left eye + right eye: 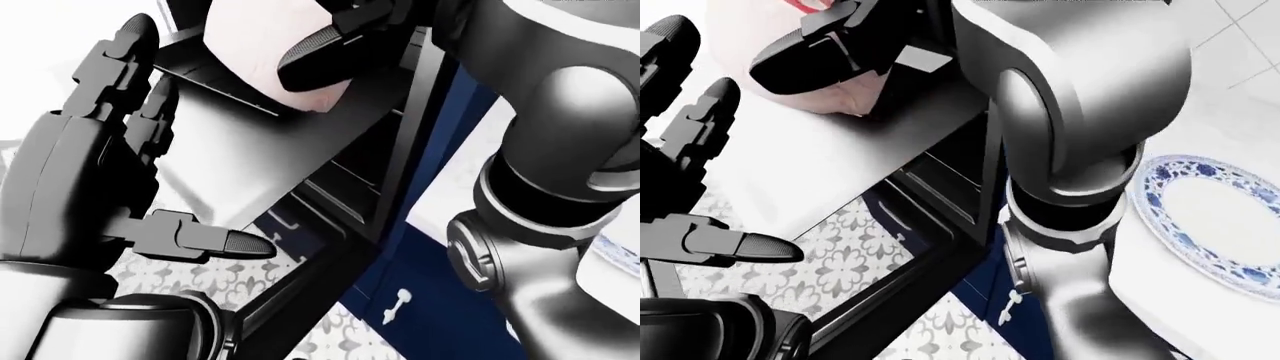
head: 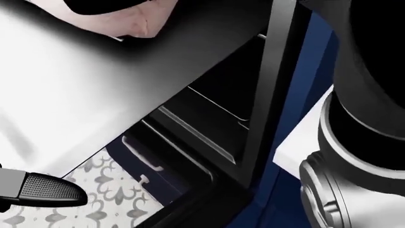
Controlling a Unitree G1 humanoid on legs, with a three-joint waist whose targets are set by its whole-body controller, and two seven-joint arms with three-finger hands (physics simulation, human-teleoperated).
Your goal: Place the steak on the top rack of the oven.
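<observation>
Steak (image 1: 262, 56): at 12 o'clock in the left-eye view, over the open oven door (image 1: 215, 154).
Right robot hand (image 1: 335, 41): fingers clamped on the steak.
Left robot hand (image 1: 100, 172): fingers spread, holding nothing.
Plate (image 1: 1210, 214): bare, on the surface at 3 o'clock.
Risk: steak may slip onto the door before reaching the rack.

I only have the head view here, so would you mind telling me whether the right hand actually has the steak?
Observer: Yes. In the left-eye view the right hand has its fingers round the pale steak, above the open oven door.
Operator: Thank you. Where is the left hand?
Observer: The left hand is open, at that view's left, holding nothing.
Operator: Is the plate nearby?
Observer: The right-eye view shows the blue-patterned plate bare on the white counter, at right.
</observation>
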